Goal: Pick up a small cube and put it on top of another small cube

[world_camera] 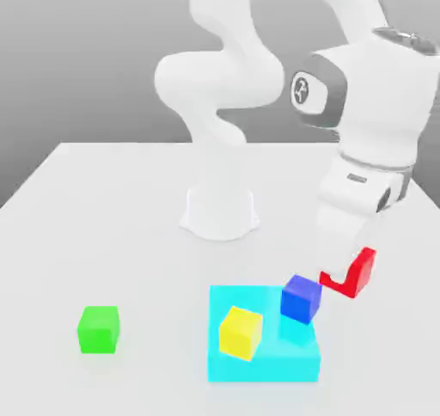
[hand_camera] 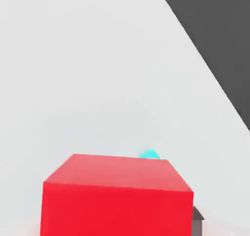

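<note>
Grip state first: I read the gripper point(world_camera: 348, 277) as clamped on the red cube point(world_camera: 355, 274), since the cube hangs right under the hand with nothing beneath it in the exterior view, and in the hand view the red cube point(hand_camera: 117, 196) sits squarely in front of the camera with a dark bit of finger point(hand_camera: 197, 215) just showing at its edge. From there outward: the blue cube point(world_camera: 301, 298) is the nearest neighbour, just beside the red one toward the exterior view's left and slightly lower, resting on the back corner of the cyan slab point(world_camera: 258, 354). The yellow cube point(world_camera: 240, 332) is further along the same direction, also on the slab, near its middle. The green cube point(world_camera: 99, 328) sits alone on the table point(world_camera: 112, 208), well apart, on the exterior view's left. My call: blue is the obvious stack target, so the move is a short shift toward the exterior view's left and then a lowering onto its top face. A sliver of cyan point(hand_camera: 149, 154) peeks past the red cube in the hand view, so the slab lies just ahead of the hand. Main risk I see is clipping blue sideways if I don't keep enough height.
</note>
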Controlling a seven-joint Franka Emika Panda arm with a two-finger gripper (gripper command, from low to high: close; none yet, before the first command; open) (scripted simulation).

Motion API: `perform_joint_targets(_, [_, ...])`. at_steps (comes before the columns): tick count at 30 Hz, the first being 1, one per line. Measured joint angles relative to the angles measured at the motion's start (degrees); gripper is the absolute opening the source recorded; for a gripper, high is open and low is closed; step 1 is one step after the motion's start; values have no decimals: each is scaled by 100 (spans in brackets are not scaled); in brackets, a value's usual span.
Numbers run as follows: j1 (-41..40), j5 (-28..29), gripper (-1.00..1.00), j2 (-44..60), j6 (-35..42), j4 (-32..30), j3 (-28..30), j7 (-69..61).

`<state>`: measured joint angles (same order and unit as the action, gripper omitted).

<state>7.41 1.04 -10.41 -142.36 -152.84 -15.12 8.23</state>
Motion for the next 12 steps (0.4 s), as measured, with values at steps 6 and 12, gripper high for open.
perform_joint_targets(6, [233,-593,-100,-313,-450,-750,385,-1207])
perform_joint_targets(12, [166,-427,100,377,-1254,-869,349,-1112])
